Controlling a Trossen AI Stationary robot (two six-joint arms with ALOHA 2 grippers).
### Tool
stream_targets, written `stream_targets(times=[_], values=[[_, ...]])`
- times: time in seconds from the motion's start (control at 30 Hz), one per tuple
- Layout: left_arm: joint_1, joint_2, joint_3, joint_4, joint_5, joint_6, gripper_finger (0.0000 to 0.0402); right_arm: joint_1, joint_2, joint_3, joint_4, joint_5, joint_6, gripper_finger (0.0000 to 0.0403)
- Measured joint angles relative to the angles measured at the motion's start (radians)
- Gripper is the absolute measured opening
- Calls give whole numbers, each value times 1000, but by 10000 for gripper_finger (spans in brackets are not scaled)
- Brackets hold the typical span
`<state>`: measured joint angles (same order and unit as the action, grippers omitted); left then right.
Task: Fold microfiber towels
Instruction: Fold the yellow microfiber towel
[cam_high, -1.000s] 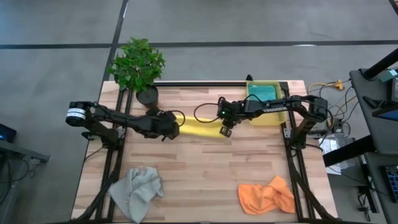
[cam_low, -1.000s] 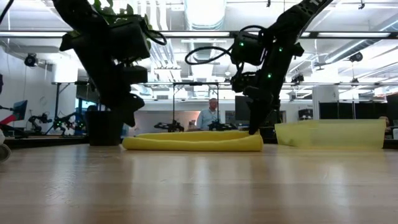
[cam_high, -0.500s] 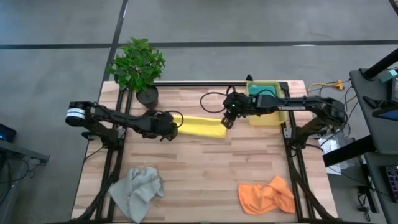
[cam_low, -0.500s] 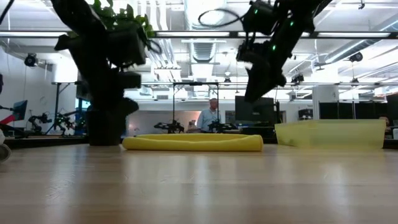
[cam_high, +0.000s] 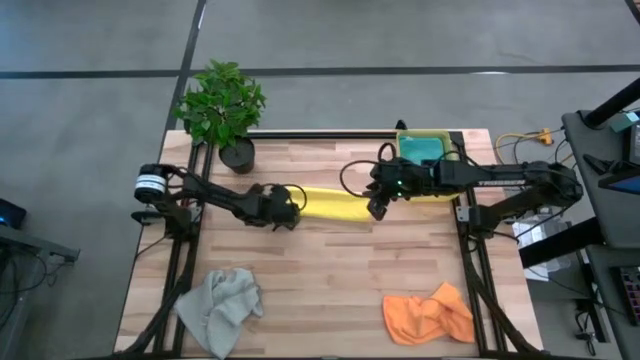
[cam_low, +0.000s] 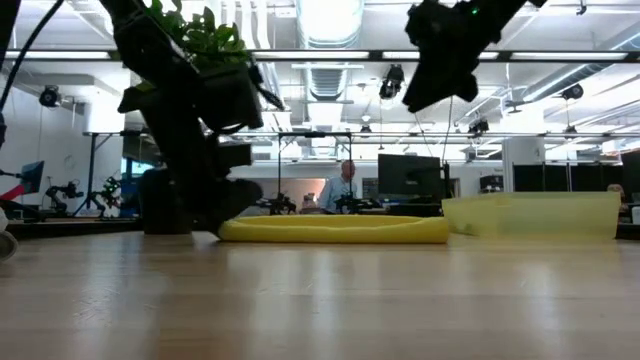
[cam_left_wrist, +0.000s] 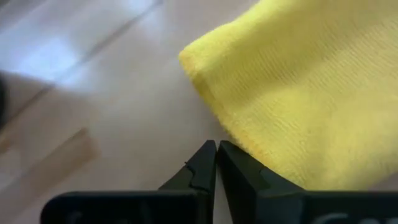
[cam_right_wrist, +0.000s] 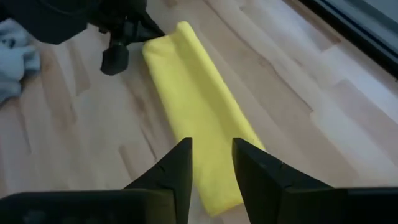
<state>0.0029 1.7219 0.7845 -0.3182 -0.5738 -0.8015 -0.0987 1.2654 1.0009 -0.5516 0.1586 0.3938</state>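
Both arms have shifted since the earlier frames: the left tool (cam_high: 287, 207) has slid in to the near end of the yellow towel (cam_high: 333, 205) and clenched, while the right tool (cam_high: 377, 207) has risen and now hangs above the towel's other end. In the left wrist view the left tool (cam_left_wrist: 216, 155) has its tips pressed together just beside the towel's corner (cam_left_wrist: 298, 93), seemingly with no cloth between them. The right tool (cam_right_wrist: 210, 163) stands partly parted over the long folded strip (cam_right_wrist: 199, 118), holding nothing.

That strip lies mid-desk (cam_high: 330, 270), between the potted plant (cam_high: 222, 105) and the yellow bin (cam_high: 428, 190) holding the teal towel (cam_high: 420, 148). The grey towel (cam_high: 222, 305) and orange towel (cam_high: 430, 315) sit crumpled at the front, not yet folded.

The risk, I judge: the left tool has shut on air, so a lift would leave the corner behind, or a drag would skew the fold.
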Motion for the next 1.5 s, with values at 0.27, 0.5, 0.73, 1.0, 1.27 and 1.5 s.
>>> stream_targets(times=[0.27,0.5,0.73,1.0,1.27,1.5], values=[[-120,82,122,64,75,26,2,53,-35,-1,-79,1,8,90],[-173,165,219,315,351,266,1,90,-36,-1,-78,1,53,75],[-183,31,248,193,316,298,0,175,-49,-1,-109,1,93,75],[-94,-68,260,299,499,574,0,313,-51,-5,-118,120,246,65],[115,95,396,334,782,656,0,444,-71,-7,-145,190,425,63],[168,336,680,241,868,725,0,553,-94,-7,-155,300,565,63]])
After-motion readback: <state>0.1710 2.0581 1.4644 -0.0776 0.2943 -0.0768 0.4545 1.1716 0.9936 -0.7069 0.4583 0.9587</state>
